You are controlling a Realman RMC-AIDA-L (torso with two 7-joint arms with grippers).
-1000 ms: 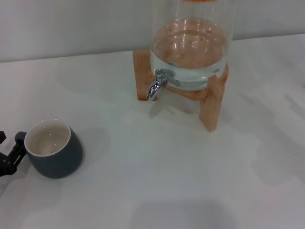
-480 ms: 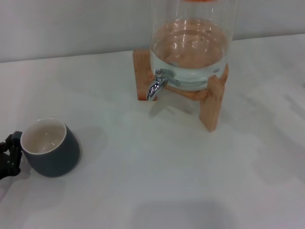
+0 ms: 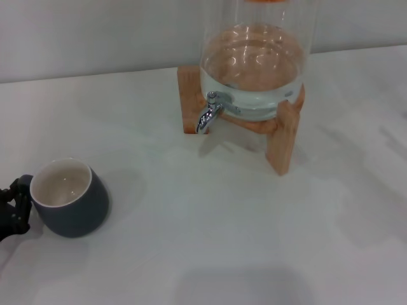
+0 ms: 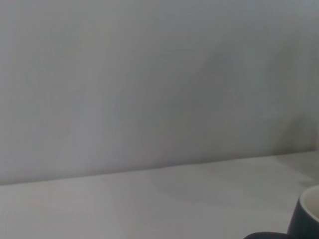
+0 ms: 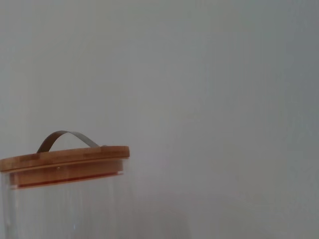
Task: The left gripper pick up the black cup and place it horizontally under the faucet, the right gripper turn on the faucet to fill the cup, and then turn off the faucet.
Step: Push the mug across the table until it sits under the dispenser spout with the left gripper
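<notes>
On the white table [image 3: 210, 216], the black cup [image 3: 70, 198] sits toward eight o'clock of the head view, near the left edge, tipped a little so its cream inside faces up and toward ten o'clock. The left gripper [image 3: 14, 206] shows only as black finger parts at nine o'clock of the cup, right against the side where the small loop handle sits; its fingers are pinched on the handle. The left wrist view catches just a sliver of the cup's [image 4: 306, 219] rim and dark wall above the table, with a plain wall behind. Well apart from the cup, toward one o'clock, the glass jar [image 3: 254, 63] stands on a wooden stand [image 3: 283, 136], partly filled with water. The chrome faucet [image 3: 208, 113] juts from the jar's base, its spout curving down toward seven o'clock. The right wrist view shows the jar's bamboo lid [image 5: 62, 162] with a metal strap handle [image 5: 67, 137]. The right gripper appears in no view.
</notes>
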